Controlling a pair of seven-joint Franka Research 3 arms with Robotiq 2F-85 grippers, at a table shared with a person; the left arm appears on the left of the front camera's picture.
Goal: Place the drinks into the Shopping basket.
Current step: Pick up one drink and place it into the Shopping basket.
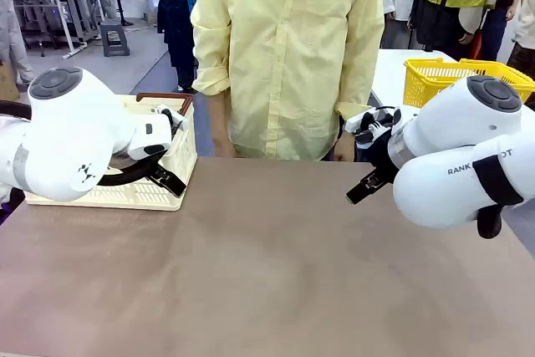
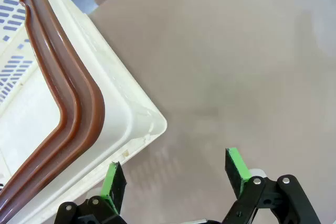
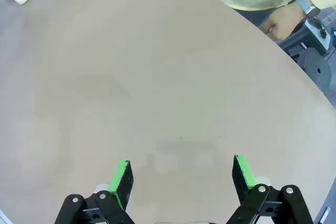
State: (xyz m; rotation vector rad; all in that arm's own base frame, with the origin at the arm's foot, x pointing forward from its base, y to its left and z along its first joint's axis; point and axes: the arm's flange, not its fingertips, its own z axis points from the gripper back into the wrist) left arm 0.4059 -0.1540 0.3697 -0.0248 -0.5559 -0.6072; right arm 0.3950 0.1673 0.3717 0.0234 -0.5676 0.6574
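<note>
Across the middle of the room, items by size:

1. Table (image 1: 267,265): brown-grey top, broad, bare across its centre in the front view and in both wrist views.

2. Person (image 1: 288,48): pale yellow shirt with rolled sleeves, standing at the far edge. One hand (image 3: 278,22) hangs at the table's rim, with a wristwatch (image 3: 307,8) above it.

3. Left arm (image 1: 67,135): white, coming in low over the near side of the crate and hiding much of it in the front view.

4. Right arm (image 1: 468,156): white, raised over the table's right edge.

5. Shopping basket (image 1: 125,194): cream-white slotted crate standing on the table's far-left part, beside the person. Its dark red-brown handle (image 2: 79,103) is folded down along the rim. The part of the inside seen from the left wrist shows only slotted wall and pale floor; the rest is hidden behind the arm, so its contents cannot be told.

6. Yellow basket (image 1: 435,77): latticed plastic, on a white surface behind the right arm, well apart from the crate. Contents cannot be told from this angle.

7. Left gripper (image 2: 176,174): fingers spread wide with nothing between them, poised over bare tabletop just beside the crate's near corner.

8. Right gripper (image 3: 181,174): fingers likewise wide apart and empty, over bare tabletop, well apart from both baskets.
</note>
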